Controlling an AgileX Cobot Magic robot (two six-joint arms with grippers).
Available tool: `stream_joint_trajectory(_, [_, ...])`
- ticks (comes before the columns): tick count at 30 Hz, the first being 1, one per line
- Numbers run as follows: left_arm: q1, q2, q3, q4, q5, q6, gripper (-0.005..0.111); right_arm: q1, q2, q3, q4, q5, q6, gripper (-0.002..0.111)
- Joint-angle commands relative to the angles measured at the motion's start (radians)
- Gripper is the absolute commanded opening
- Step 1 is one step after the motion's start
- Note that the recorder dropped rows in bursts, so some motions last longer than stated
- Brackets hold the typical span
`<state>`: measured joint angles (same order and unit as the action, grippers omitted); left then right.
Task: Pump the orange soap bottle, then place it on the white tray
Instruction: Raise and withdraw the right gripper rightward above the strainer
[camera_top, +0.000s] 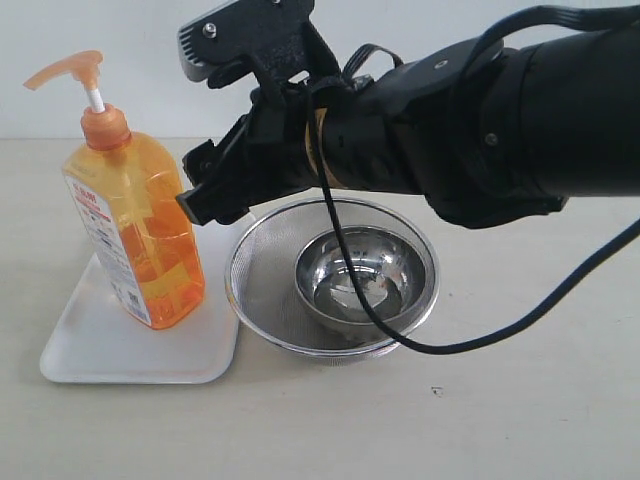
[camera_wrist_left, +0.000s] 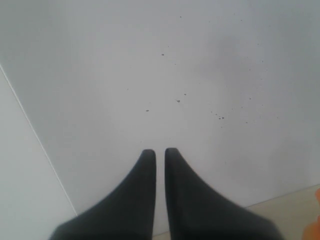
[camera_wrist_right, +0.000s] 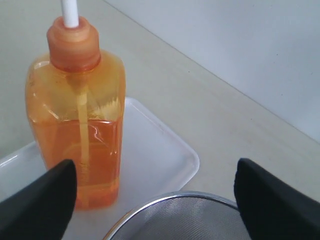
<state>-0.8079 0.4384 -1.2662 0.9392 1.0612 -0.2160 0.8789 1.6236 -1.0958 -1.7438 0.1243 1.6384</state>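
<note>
My right gripper (camera_top: 212, 190) hung with its fingers spread wide and nothing between them. In the right wrist view only the two dark fingertips (camera_wrist_right: 55, 195) showed, one at each lower corner, and the rest of the gripper (camera_wrist_right: 155, 172) was cut off.

The orange soap bottle (camera_top: 135, 235) stood upright on the white tray (camera_top: 100, 350), just beyond my right fingers. From the exterior view I could not tell whether the nearer finger touched the bottle's shoulder. The bottle's label faced sideways and its print was too small to read. In the right wrist view the bottle (camera_wrist_right: 75, 125) lost its pump head past the frame edge, leaving only the white stem, and one fingertip covered its lower corner. The tray (camera_wrist_right: 165, 150) showed only two rounded corners there.

Beside the tray sat a round mesh strainer (camera_top: 260, 260) with a steel bowl (camera_top: 400, 260) inside. Their far rims showed below my forearm, and a black cable (camera_top: 340, 260) crossed in front of the bowl.

My left gripper (camera_wrist_left: 160, 152) was out of the exterior view. Its wrist camera showed the two fingers nearly together, a thin slit between them, holding nothing, against a blank pale wall. An orange blur at that picture's edge was too cropped to identify.
</note>
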Motion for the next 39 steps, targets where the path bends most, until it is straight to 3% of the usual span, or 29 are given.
stream_joint_trajectory(1, [-0.002,-0.004,0.006,-0.001,-0.01,-0.006,0.005,-0.002,-0.011,0.002,-0.001,0.002,0.01,0.077])
stream_joint_trajectory(12, [-0.002,-0.004,0.006,-0.007,-0.01,-0.016,0.005,-0.002,-0.011,0.002,-0.001,-0.004,0.058,0.075])
stream_joint_trajectory(14, [-0.002,-0.004,0.006,-0.007,-0.01,-0.016,0.005,-0.002,-0.011,0.002,-0.001,-0.012,0.066,0.062])
stream_joint_trajectory(17, [-0.002,-0.004,0.006,-0.007,-0.01,-0.016,0.005,-0.002,-0.011,0.002,-0.001,-0.019,0.068,0.029])
stream_joint_trajectory(20, [-0.002,-0.004,0.006,-0.007,-0.01,-0.016,0.005,-0.002,-0.011,0.002,-0.001,-0.019,0.068,0.013])
stream_joint_trajectory(25, [-0.002,-0.004,0.006,-0.038,-0.01,-0.016,0.005,-0.002,-0.011,0.002,-0.001,-0.033,0.069,0.009])
stream_joint_trajectory(26, [-0.002,-0.004,0.006,-0.062,-0.01,-0.016,0.005,-0.002,-0.011,0.002,-0.001,-0.033,0.069,0.001])
stream_joint_trajectory(27, [-0.002,-0.004,0.006,-0.071,-0.005,-0.016,0.005,-0.002,-0.011,0.002,-0.001,-0.031,0.067,0.0])
stream_joint_trajectory(39, [-0.003,0.002,0.123,-0.091,0.059,-0.068,0.005,-0.002,-0.009,-0.032,-0.001,-0.04,-0.008,0.0])
